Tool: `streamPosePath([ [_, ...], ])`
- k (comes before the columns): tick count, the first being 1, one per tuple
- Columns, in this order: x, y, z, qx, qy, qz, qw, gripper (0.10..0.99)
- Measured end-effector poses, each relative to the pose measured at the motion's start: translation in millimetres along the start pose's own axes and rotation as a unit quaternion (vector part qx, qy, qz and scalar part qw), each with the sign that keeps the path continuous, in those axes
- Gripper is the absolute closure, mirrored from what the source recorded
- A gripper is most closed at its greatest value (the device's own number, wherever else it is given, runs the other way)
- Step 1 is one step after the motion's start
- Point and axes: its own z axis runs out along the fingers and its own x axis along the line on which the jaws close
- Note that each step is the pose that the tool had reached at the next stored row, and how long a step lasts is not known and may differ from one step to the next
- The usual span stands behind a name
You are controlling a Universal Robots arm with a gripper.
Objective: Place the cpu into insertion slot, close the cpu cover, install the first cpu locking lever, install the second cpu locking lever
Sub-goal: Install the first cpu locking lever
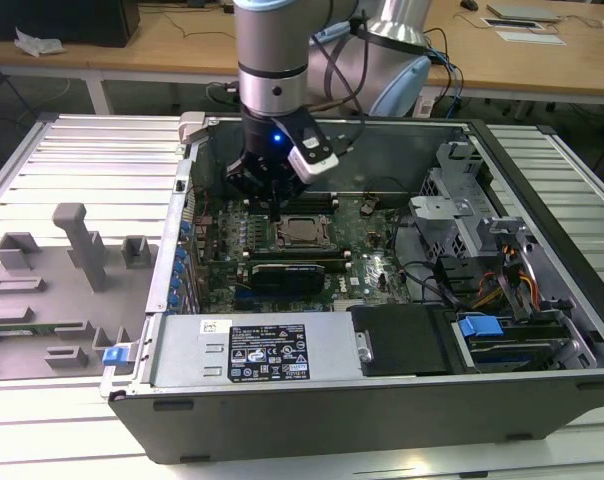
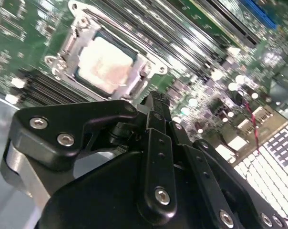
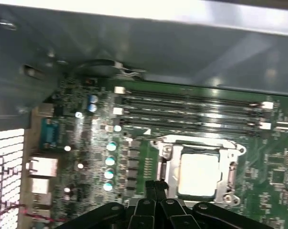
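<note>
The cpu (image 3: pixel 199 174) (image 2: pixel 106 64), a pale silver square chip, lies flat in the insertion slot (image 2: pixel 85 75) on the green board. The silver cpu cover (image 3: pixel 231 177) (image 2: pixel 71 45) lies down around it as a frame. In the exterior view the socket with the cpu (image 1: pixel 303 231) sits mid-board inside the open case. My gripper (image 1: pixel 273 210) (image 3: pixel 156 183) (image 2: pixel 153 98) hangs just beside the socket, toward the exterior view's left, above the board. Its black fingers are shut together with nothing between them. How the locking levers stand is too unclear to tell.
Long black memory slots (image 3: pixel 191 112) run beside the socket, near the grey case wall (image 3: pixel 134 43). A black graphics card (image 1: pixel 287 270), the power supply (image 1: pixel 252 350) and a drive cage (image 1: pixel 462 210) crowd the case. Grey fixtures (image 1: pixel 52 290) stand outside at the exterior view's left.
</note>
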Motion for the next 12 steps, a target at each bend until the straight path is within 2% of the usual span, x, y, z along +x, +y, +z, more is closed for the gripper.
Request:
streamPosePath([
  [2,4.1,0.4,-0.1,-0.0022,-0.0016,0.000,1.0000,0.980],
  [3,4.5,0.4,-0.2,-0.0056,-0.0030,0.000,1.0000,0.980],
  [7,5.1,0.5,-0.2,-0.0271,-0.0120,0.000,0.9996,0.980],
  [9,5.8,0.5,-0.2,-0.0405,-0.0174,0.000,0.9990,0.980],
  [10,7.4,0.6,-0.2,-0.0443,-0.0195,0.000,0.9988,0.980],
  [12,11.9,0.9,-0.4,-0.0458,-0.0213,0.000,0.9987,0.980],
])
